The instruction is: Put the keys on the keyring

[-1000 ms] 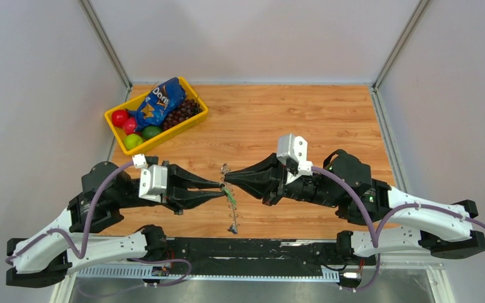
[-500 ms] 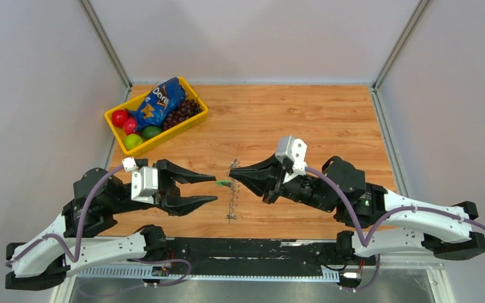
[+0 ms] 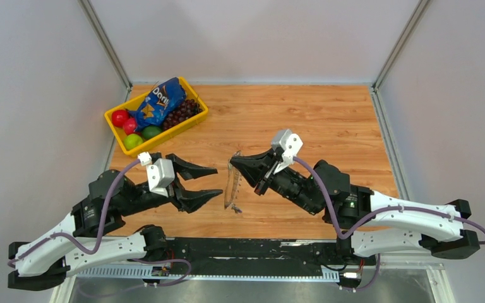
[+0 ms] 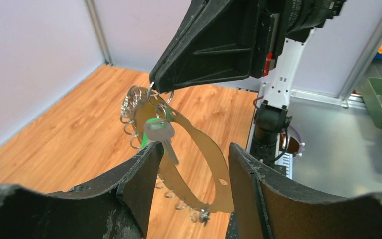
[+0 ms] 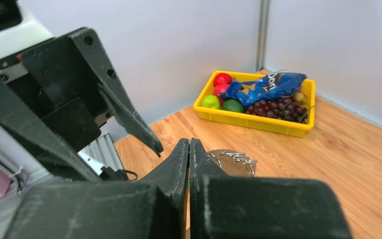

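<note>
My right gripper [image 3: 232, 160] is shut on the top of the keyring [image 3: 230, 183], a thin silvery hoop with a fringe of small rings hanging tilted above the wooden table. In the left wrist view the keyring [image 4: 199, 149] dangles from the right gripper's tip [image 4: 154, 85], and the keys [image 4: 158, 130], a silver key with a green tag, hang on it just below that tip. My left gripper [image 3: 218, 181] stands open to the left of the hoop, touching nothing. Its fingers [image 4: 139, 179] frame the hoop's lower half. The right wrist view shows pressed-together fingers [image 5: 189, 143] and part of the keyring [image 5: 231, 162].
A yellow tray [image 3: 167, 133] sits at the back left with a blue chips bag [image 3: 161, 101], red and green fruit and dark grapes. The same tray [image 5: 251, 124] shows in the right wrist view. White walls close in the table on three sides.
My left gripper has opened. The right gripper has carried the keyring a little down, and the hoop now hangs tilted.
</note>
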Motion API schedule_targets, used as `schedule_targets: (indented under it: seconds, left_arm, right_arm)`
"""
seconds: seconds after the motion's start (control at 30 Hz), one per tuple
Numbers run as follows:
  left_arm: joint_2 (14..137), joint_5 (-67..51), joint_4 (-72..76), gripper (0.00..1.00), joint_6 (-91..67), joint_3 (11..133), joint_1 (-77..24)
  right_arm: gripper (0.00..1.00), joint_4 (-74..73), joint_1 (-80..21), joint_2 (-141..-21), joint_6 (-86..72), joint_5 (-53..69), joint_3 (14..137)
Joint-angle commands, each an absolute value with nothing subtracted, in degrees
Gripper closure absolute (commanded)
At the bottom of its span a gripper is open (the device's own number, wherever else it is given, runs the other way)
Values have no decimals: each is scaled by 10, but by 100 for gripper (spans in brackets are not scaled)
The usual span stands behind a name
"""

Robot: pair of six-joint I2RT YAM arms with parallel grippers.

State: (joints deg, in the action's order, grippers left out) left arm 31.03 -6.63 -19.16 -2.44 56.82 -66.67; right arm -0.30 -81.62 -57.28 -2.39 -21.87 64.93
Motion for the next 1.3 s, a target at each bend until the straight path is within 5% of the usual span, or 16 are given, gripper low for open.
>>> schedule_targets:
  seconds: [0.0, 0.9, 1.03, 1.27]
  left_arm:
    - [308, -10, -191, 37, -45, 563, -666]
    - [339, 82, -191, 26, -11, 541, -666]
    - [356, 76, -190, 40, -8, 545, -666]
    - [380, 88, -182, 95, -13, 552, -666]
  right_arm:
    - [100, 63, -819, -587, -43, -303, 662]
    - [100, 88, -820, -652, -34, -339, 711]
    - [100, 86, -819, -650, -36, -335, 710]
    - [100, 84, -820, -621, -40, -341, 686]
